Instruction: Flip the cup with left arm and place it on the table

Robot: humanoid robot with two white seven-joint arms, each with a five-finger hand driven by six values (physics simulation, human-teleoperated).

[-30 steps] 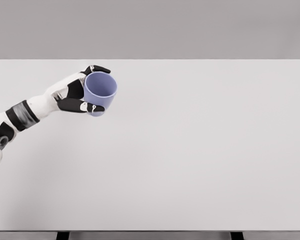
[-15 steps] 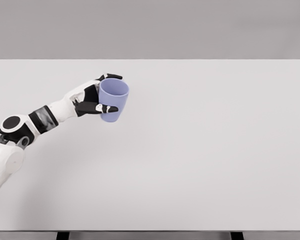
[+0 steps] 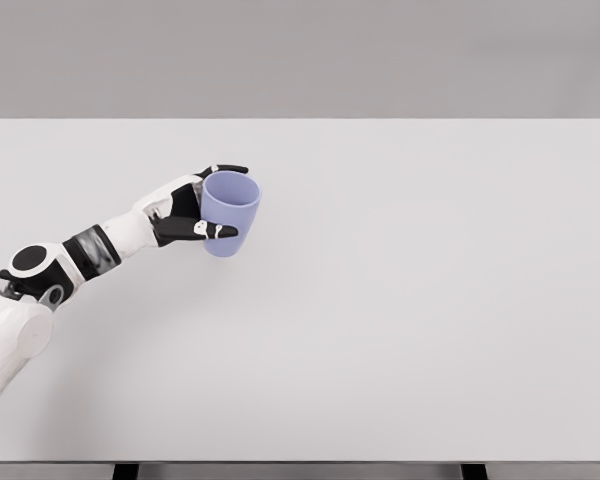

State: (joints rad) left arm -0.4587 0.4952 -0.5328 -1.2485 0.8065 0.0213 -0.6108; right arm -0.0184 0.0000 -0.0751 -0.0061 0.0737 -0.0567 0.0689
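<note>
The left hand (image 3: 190, 216) wraps the cup (image 3: 229, 213) round its side, mouth up, low over the counter (image 3: 430, 300), left of middle. It looks light, stiff, smooth; a mid-wall grip suits.

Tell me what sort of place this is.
Likely a simulated robot test bench: a bare white rectangular table, a blank grey wall, and a white left hand gripping a lavender plastic cup.

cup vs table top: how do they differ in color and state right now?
The cup is lavender blue; the table is pale grey-white. The cup is gripped by the left hand, mouth up and slightly tilted; the table lies flat and bare. The cup is small and round; the table is wide and rectangular. Both look matte.
</note>
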